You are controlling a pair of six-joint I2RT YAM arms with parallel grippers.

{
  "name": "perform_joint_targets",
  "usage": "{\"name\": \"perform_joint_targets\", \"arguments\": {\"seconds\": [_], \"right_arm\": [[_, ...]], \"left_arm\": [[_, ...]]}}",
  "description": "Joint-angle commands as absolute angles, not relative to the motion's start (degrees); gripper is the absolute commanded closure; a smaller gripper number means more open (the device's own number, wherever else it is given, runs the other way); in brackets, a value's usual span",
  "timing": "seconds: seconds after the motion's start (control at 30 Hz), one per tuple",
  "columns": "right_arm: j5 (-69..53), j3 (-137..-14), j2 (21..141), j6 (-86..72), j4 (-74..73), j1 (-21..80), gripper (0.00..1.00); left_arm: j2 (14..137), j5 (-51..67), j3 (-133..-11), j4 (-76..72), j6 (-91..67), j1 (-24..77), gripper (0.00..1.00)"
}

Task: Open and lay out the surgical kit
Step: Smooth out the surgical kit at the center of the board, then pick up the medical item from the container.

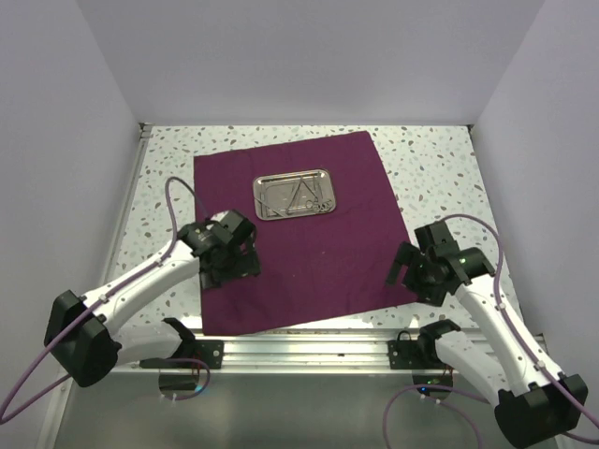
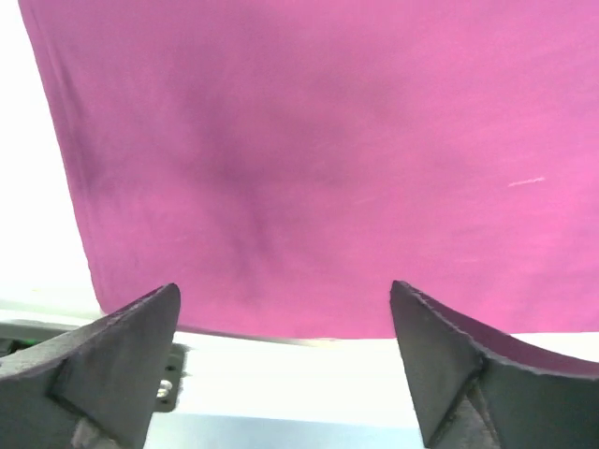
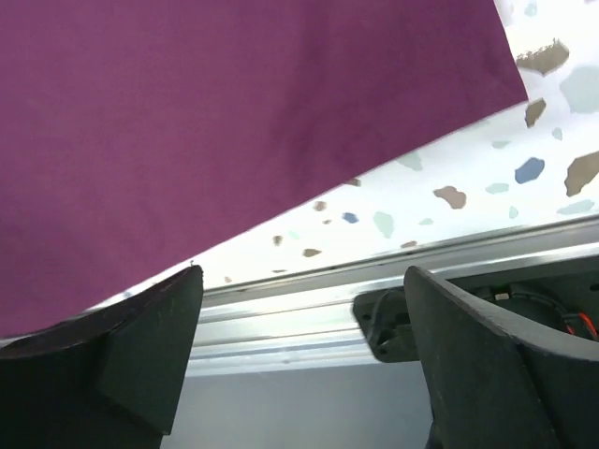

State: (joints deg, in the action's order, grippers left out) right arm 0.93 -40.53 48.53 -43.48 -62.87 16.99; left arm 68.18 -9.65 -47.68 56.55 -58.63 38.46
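Note:
The plum cloth wrap [image 1: 309,234] lies spread flat on the speckled table. A small shiny steel tray [image 1: 294,195] sits on its far half, with thin silver instruments [image 1: 298,198] inside. My left gripper [image 1: 236,268] is open and empty above the cloth's near left part; the left wrist view shows the cloth [image 2: 318,159] below it. My right gripper [image 1: 404,271] is open and empty at the cloth's near right corner, which shows in the right wrist view [image 3: 234,122].
An aluminium rail [image 1: 299,351] runs along the table's near edge, with the arm mounts on it. White walls close in the left, right and far sides. Speckled tabletop [image 1: 435,178] shows around the cloth.

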Motion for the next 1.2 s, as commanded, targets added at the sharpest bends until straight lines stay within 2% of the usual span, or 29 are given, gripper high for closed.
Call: {"name": "perform_joint_targets", "arguments": {"seconds": [0.0, 0.07, 0.17, 0.23, 0.27, 0.3, 0.37, 0.47, 0.53, 0.57, 0.6, 0.63, 0.67, 0.7, 0.93, 1.17], "right_arm": [[0.96, -49.98, 47.72, -42.02, -67.06, 17.14, 0.05], [1.58, -54.64, 48.95, -41.05, -67.41, 17.23, 0.04], [1.50, -58.70, 50.09, -39.73, -65.58, 17.14, 0.02], [0.53, -59.24, 50.80, -39.29, -61.46, 17.14, 0.02], [0.18, -59.93, 51.32, -38.68, -60.22, 17.23, 0.02], [0.18, -60.46, 52.89, -38.24, -59.25, 17.14, 0.02], [-2.11, -62.30, 55.27, -36.57, -57.92, 17.23, 0.02], [-2.90, -65.55, 60.02, -33.58, -58.27, 17.14, 0.02], [-3.34, -66.53, 62.21, -31.91, -57.05, 17.31, 0.02], [-2.90, -66.97, 62.75, -31.73, -56.52, 17.23, 0.02], [-2.47, -67.15, 63.54, -31.55, -56.08, 17.14, 0.01], [-1.94, -67.41, 64.33, -31.29, -55.47, 17.31, 0.02], [-1.50, -67.76, 66.16, -31.20, -55.37, 17.23, 0.02], [-1.06, -67.94, 67.14, -31.11, -55.28, 17.14, 0.02], [-0.70, -69.52, 74.79, -32.44, -55.46, 17.23, 0.02], [0.88, -71.19, 76.02, -28.31, -56.86, 17.23, 0.02]], "left_arm": [[66.88, -18.43, -61.65, 61.87, -55.56, 38.76, 0.00], [70.21, -23.00, -69.47, 61.35, -51.36, 38.85, 0.00], [75.66, -24.79, -74.61, 56.89, -42.59, 37.71, 0.00], [79.34, -11.31, -73.83, 43.56, -35.98, 30.55, 0.02], [81.19, -5.51, -73.57, 39.42, -33.60, 27.45, 0.11], [83.39, 0.99, -75.48, 34.59, -33.49, 24.99, 0.16], [90.33, 0.62, -79.61, 30.87, -30.70, 22.50, 0.19], [99.29, -3.59, -88.48, 27.69, -25.69, 22.41, 0.17], [109.09, -6.49, -98.92, 29.95, -23.39, 22.32, 0.18], [113.16, -7.81, -103.75, 35.97, -22.33, 22.32, 0.20], [117.29, -10.35, -114.15, 39.34, -22.15, 22.32, 0.23], [124.73, -10.98, -119.04, 42.33, -21.89, 22.24, 0.27], [127.85, -11.25, -123.35, 44.71, -21.62, 22.24, 0.33], [129.97, -11.86, -127.57, 47.17, -21.88, 22.15, 0.36], [128.24, -9.14, -116.30, 45.00, -29.87, 22.67, 0.54], [121.55, -11.16, -105.38, 43.06, -38.39, 24.34, 0.52]]}}
